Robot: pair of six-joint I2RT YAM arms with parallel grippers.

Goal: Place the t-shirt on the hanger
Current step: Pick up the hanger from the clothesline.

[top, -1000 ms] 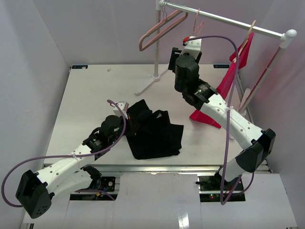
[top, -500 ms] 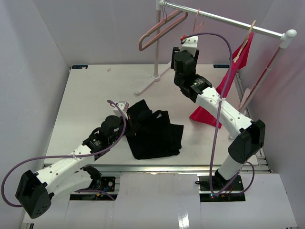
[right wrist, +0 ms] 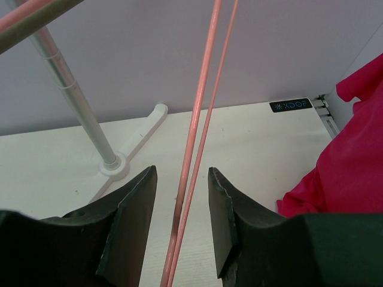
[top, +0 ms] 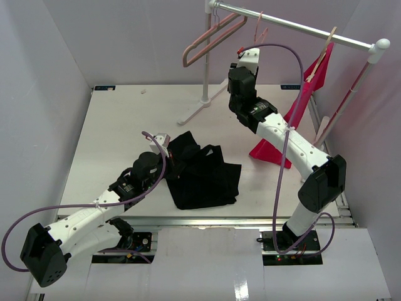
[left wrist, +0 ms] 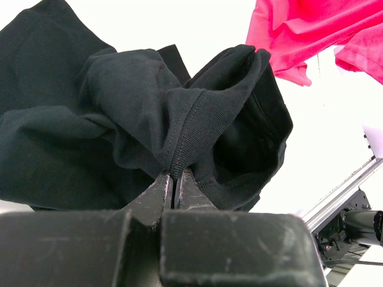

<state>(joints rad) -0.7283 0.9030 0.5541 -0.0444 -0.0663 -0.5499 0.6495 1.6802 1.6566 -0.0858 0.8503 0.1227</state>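
Note:
The black t-shirt (top: 203, 175) lies crumpled on the table near the front. My left gripper (top: 168, 157) is shut on a ribbed edge of the t-shirt (left wrist: 119, 101); in the left wrist view its jaws (left wrist: 173, 176) pinch the fold. The thin salmon-pink hanger (top: 259, 28) hangs from the rail. My right gripper (top: 245, 52) is raised just below it and is open. In the right wrist view two thin wires of the hanger (right wrist: 197, 119) run down between the open jaws of the right gripper (right wrist: 181, 173), touching neither finger.
A clothes rack's rail (top: 294, 25) crosses the back right, with its post (right wrist: 72, 101) and base (top: 200, 106) on the table. Thicker dusty-pink hangers (top: 210, 41) hang at its left. A red shirt (top: 301, 106) on a pale wooden hanger (top: 326, 44) hangs at the right.
My right arm has moved down and across towards the rail, bringing its open gripper around the hanger's wires. The left arm and the t-shirt have not moved.

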